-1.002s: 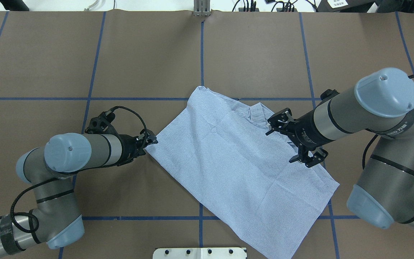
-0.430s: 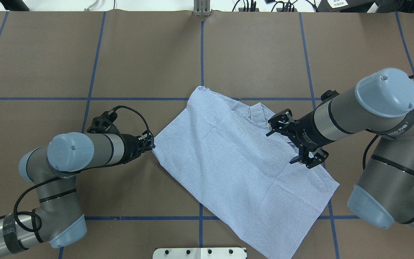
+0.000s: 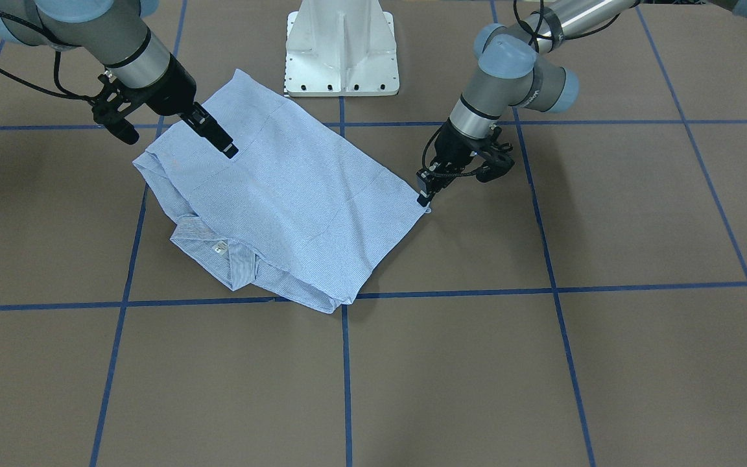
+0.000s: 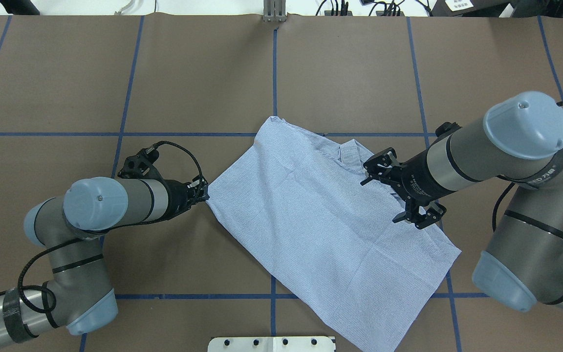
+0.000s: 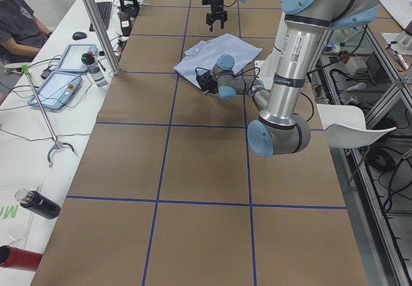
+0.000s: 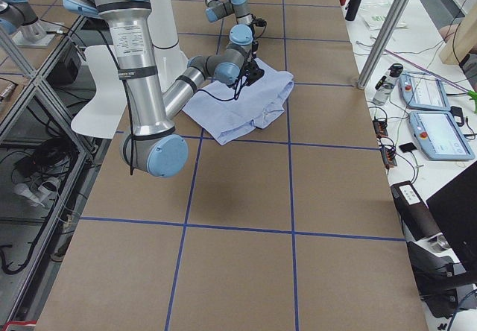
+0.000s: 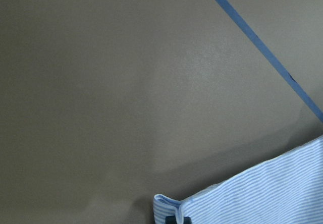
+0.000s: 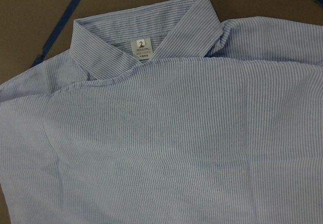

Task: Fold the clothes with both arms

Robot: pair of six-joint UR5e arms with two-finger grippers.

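The light blue striped shirt (image 4: 311, 220) lies partly folded, back side up, in the middle of the table (image 4: 203, 73). Its collar (image 3: 218, 250) and white neck label (image 8: 142, 47) point away from the robot. My left gripper (image 4: 205, 193) is low at the shirt's left corner (image 3: 420, 202), shut on that corner; the left wrist view shows the pinched hem (image 7: 169, 204). My right gripper (image 4: 378, 201) hangs open above the shirt (image 3: 296, 194) near the collar, with nothing between its fingers.
The white pedestal base (image 3: 341, 45) stands at the robot's edge of the table, just behind the shirt. Blue tape lines (image 4: 274, 73) grid the brown table. Benches beside the table hold tablets (image 5: 61, 73) and bottles; a person (image 5: 16, 22) sits at one.
My left gripper has shifted slightly, and the shirt's left corner has come a little inward with it. The right arm has barely moved and stays open.
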